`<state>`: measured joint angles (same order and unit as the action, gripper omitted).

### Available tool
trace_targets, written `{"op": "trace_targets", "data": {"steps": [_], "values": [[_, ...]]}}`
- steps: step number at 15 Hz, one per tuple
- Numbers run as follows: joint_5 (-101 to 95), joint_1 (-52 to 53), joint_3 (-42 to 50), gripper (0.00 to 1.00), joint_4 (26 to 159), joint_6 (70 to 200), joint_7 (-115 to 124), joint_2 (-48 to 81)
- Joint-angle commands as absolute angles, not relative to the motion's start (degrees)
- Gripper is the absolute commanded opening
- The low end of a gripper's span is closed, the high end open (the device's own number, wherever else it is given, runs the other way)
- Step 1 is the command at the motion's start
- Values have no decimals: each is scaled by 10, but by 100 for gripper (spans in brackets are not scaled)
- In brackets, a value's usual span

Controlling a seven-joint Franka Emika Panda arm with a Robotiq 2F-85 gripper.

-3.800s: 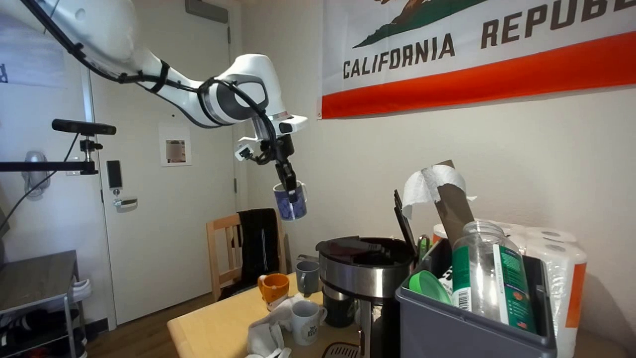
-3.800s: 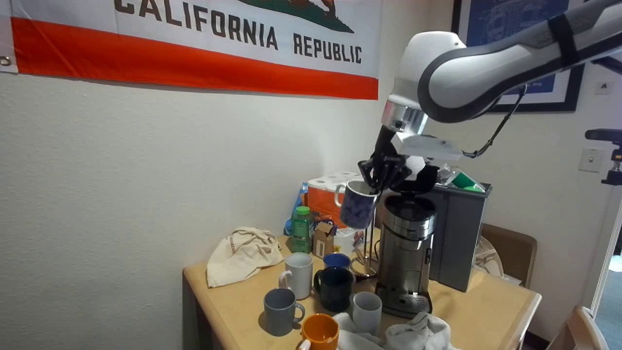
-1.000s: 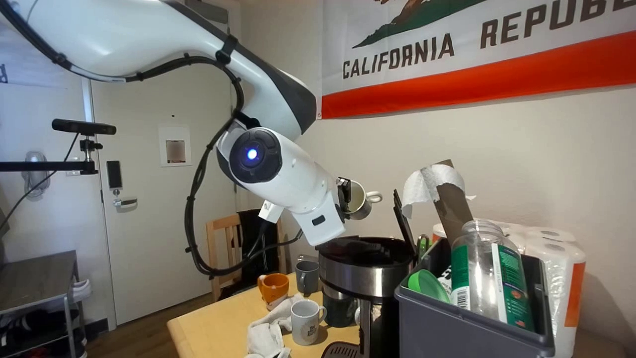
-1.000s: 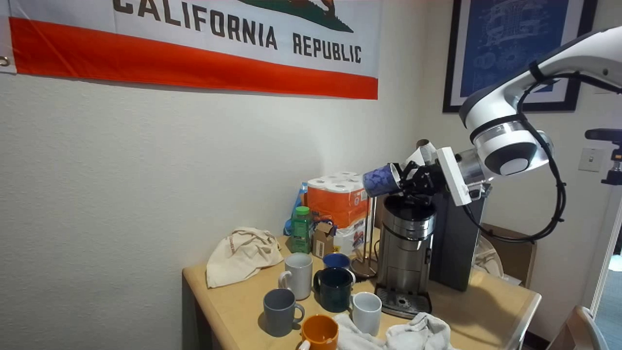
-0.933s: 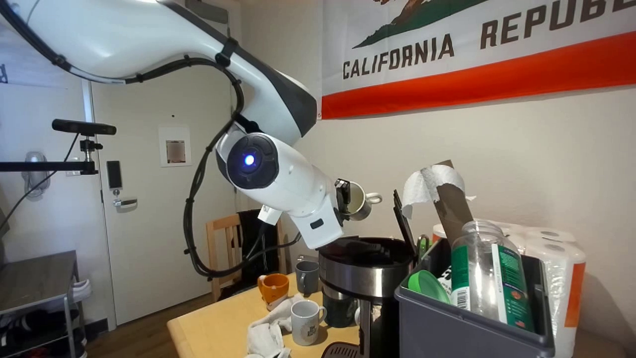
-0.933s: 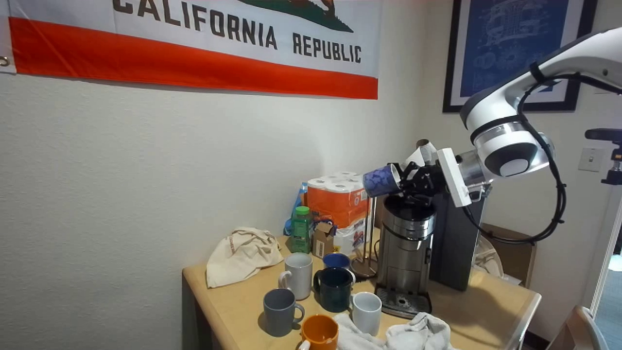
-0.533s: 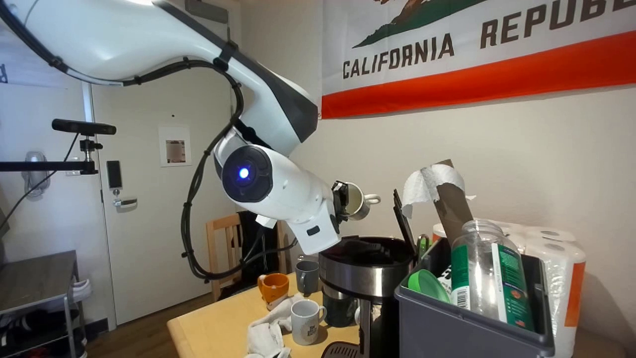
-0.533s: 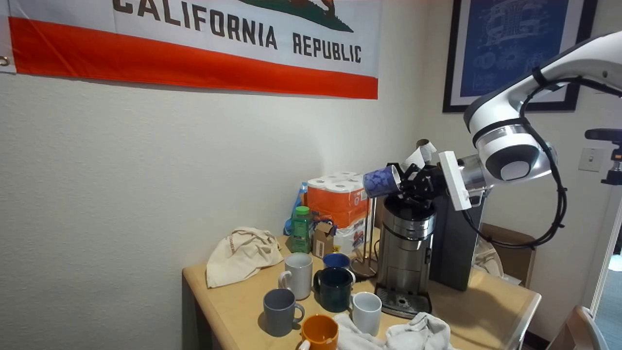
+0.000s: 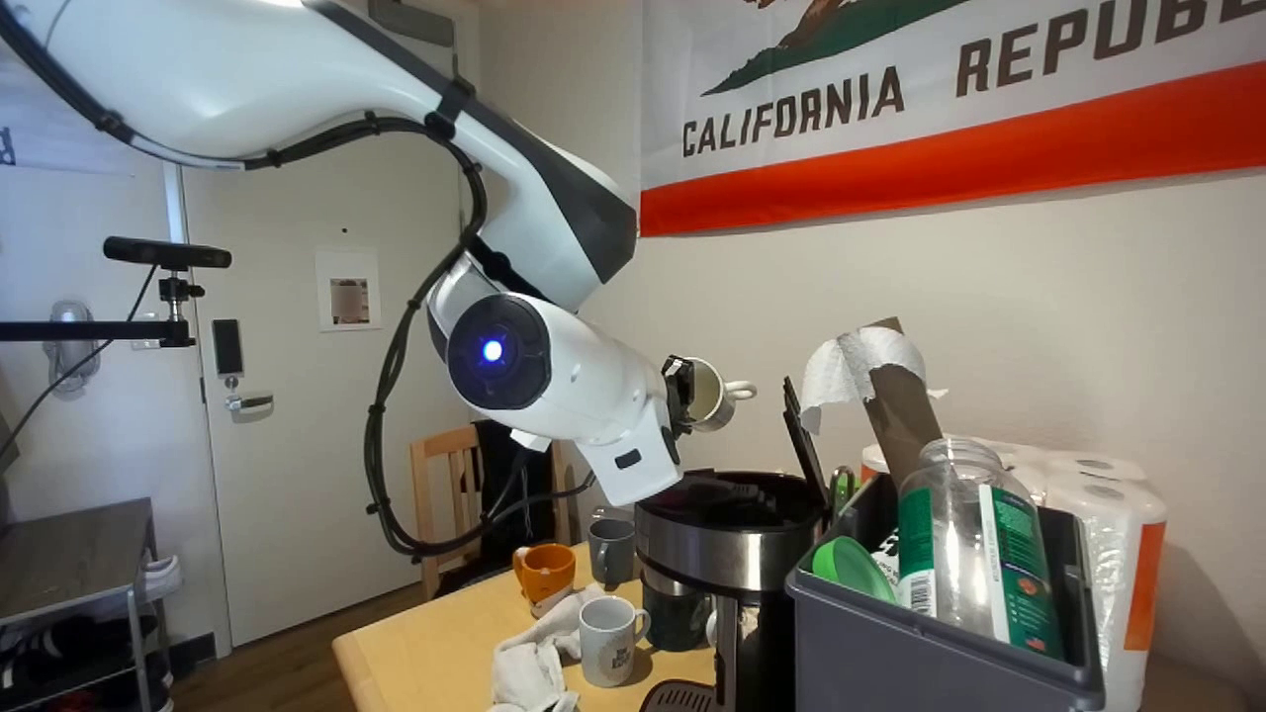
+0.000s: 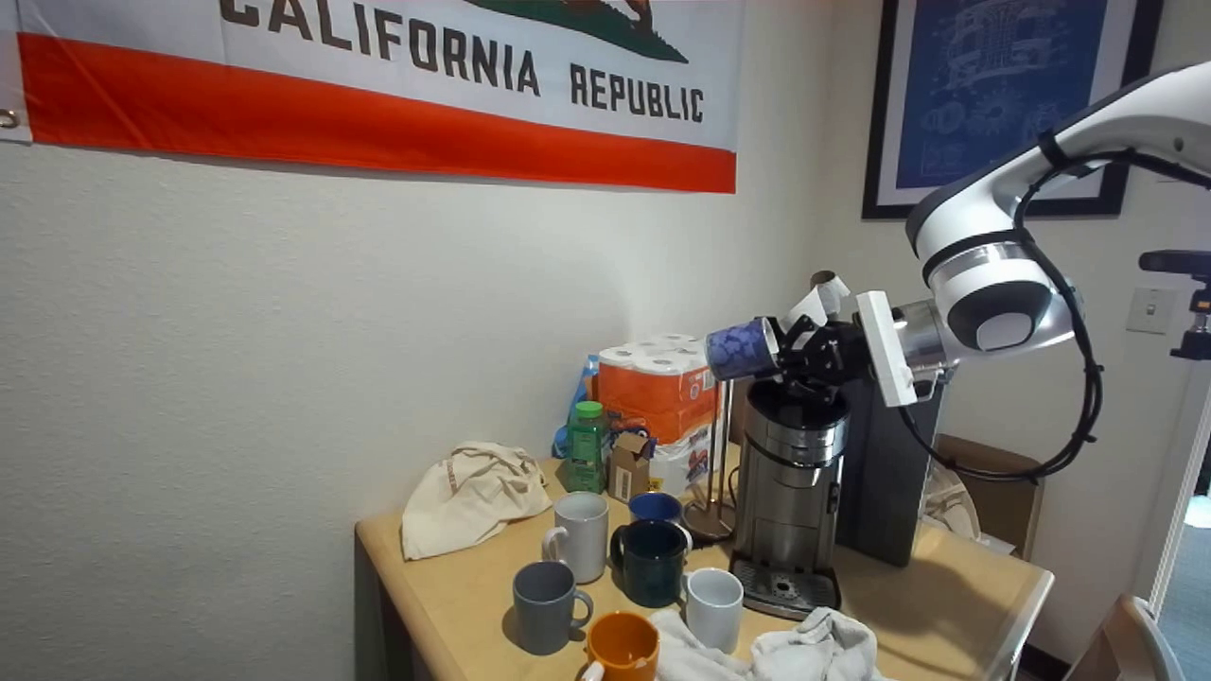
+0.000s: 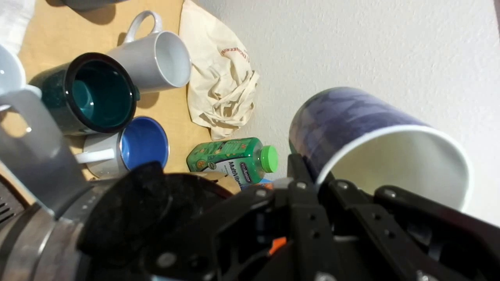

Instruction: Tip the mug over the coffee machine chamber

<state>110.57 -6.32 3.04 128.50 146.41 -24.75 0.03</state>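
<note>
The mug, blue-purple patterned with a pale inside (image 9: 705, 403), shows in both exterior views (image 10: 738, 351) and large in the wrist view (image 11: 343, 115). My gripper (image 11: 318, 177) is shut on its wall at the rim, one finger inside and one outside. The mug lies almost on its side, its mouth toward the gripper and its handle pointing away. The coffee machine chamber (image 9: 767, 554), round with a black top and steel band, stands below the gripper in an exterior view (image 10: 799, 437). The mug is above its level and off to one side in that view. The mug's contents cannot be seen.
A grey bin (image 9: 940, 648) with a jar stands beside the machine. Orange (image 10: 624, 643), grey (image 10: 545, 615), white (image 10: 714, 610) and dark green mugs (image 10: 653, 567) stand on the table. Paper rolls (image 10: 653, 397), a green bottle (image 10: 587, 454) and cloths are around. A wall is behind.
Since the oldest frames, the wrist has swung round and the mug has gone from near upright to nearly on its side. In the last second, only slight arm movement; the grip stays.
</note>
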Motion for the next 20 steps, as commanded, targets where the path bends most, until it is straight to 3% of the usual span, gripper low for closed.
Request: {"op": "trace_targets", "data": {"steps": [1,20], "values": [[1133,-66,47,4,1280,1422,-261,-7],[1077,-56,58,4,1271,1396,-229,-18]]}}
